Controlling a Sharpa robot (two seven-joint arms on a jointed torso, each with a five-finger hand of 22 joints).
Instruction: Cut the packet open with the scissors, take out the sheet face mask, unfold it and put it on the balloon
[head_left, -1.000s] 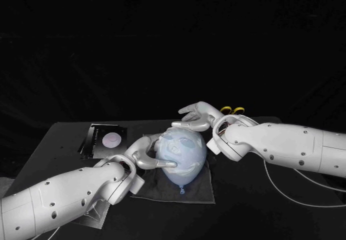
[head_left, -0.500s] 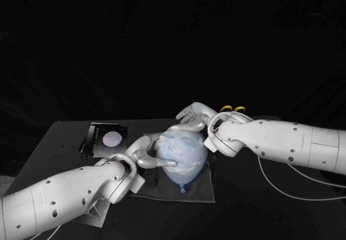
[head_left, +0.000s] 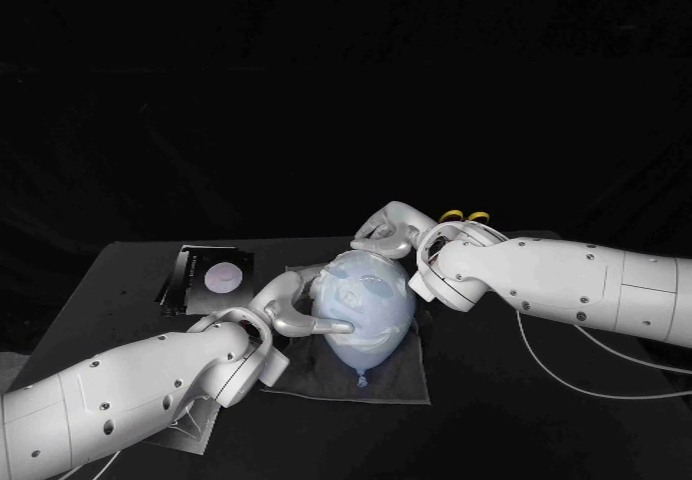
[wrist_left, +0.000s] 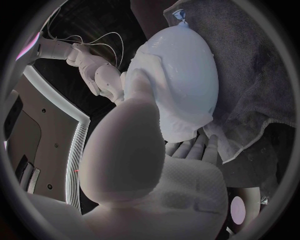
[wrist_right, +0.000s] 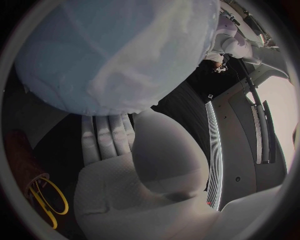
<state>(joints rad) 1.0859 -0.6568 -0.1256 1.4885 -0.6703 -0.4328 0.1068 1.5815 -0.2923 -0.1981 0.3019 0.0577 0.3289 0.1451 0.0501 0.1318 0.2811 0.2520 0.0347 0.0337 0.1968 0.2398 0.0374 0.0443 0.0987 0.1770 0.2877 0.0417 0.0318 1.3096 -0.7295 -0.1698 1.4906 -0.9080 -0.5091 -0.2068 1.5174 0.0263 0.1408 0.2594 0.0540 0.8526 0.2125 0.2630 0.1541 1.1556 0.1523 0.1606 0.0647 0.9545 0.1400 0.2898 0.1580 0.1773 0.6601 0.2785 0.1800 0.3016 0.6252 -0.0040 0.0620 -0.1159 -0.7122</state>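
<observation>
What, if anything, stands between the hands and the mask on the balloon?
Nothing visible. The mask already lies on the balloon. The left hand grips the balloon's side and the right hand touches its far end. The scissors and packet lie apart, behind.

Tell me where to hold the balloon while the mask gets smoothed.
Hold the balloon by its wide middle, from both flanks. It lies lengthwise, knot toward the robot, the mask draped over its top, so the rounded sides offer the broadest hold. The left hand grips one flank; the right hand curls over the far end.
</observation>
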